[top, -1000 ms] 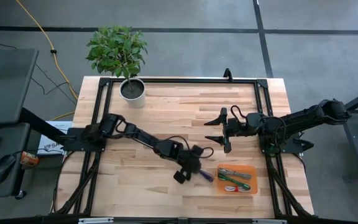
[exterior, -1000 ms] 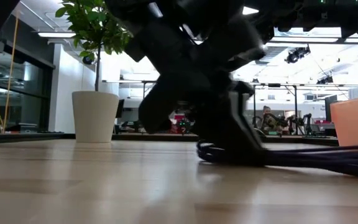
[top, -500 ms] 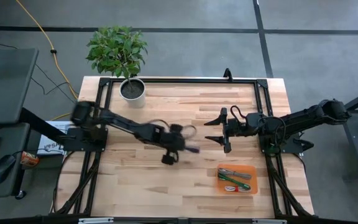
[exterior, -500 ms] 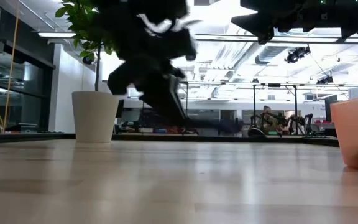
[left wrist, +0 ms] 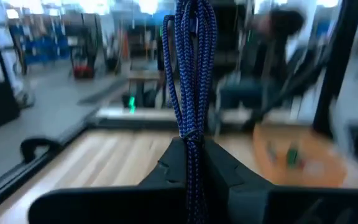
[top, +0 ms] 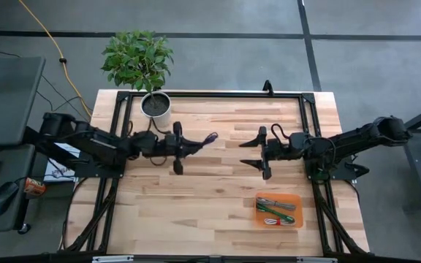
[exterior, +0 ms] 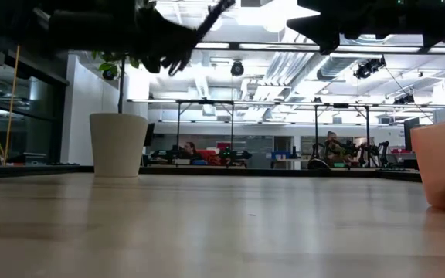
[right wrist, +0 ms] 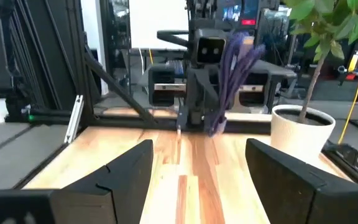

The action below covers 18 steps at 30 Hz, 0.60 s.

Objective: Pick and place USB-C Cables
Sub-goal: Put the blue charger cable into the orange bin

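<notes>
The left hand grips the dark blue cable above the tabletop, near the potted plant; the right hand hangs open nearby.

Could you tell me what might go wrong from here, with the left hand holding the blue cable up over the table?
The left hand pinches the dark blue cable only near its tied middle, so it may slip out during travel. The loose end could brush the open right hand facing it. The orange tray already holds three cables, so this one may land on its rim.
</notes>
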Tool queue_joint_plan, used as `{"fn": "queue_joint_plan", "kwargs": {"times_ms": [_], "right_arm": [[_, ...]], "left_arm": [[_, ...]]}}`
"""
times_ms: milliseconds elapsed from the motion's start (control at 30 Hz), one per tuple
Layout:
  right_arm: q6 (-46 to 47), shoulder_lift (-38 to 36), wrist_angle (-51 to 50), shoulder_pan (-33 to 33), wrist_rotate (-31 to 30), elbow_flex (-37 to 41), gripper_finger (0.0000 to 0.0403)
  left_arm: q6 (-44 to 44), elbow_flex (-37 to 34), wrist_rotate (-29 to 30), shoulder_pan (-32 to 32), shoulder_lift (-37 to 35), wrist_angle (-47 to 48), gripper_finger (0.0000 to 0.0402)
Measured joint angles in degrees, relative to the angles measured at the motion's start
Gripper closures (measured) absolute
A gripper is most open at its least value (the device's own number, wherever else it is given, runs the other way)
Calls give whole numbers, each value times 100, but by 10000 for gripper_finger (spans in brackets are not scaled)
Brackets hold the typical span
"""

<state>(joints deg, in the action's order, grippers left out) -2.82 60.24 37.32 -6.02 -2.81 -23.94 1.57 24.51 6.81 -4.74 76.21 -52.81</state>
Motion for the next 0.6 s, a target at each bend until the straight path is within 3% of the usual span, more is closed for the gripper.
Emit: {"fn": "queue_joint_plan", "kwargs": {"times_ms": [267, 400, 600], "right_arm": [[108, 897, 1526, 4, -277, 4, 153], [148, 1443, 2426, 7, -642, 4, 153], [335, 1928, 3216, 4, -635, -39, 153]], "left_arm": [[-704, 134, -120, -80, 653, -1026, 401], [-955, 431, -122, 6, 1288, -1532, 401], [-997, 1003, -120, 164, 2123, -1794, 401]]}}
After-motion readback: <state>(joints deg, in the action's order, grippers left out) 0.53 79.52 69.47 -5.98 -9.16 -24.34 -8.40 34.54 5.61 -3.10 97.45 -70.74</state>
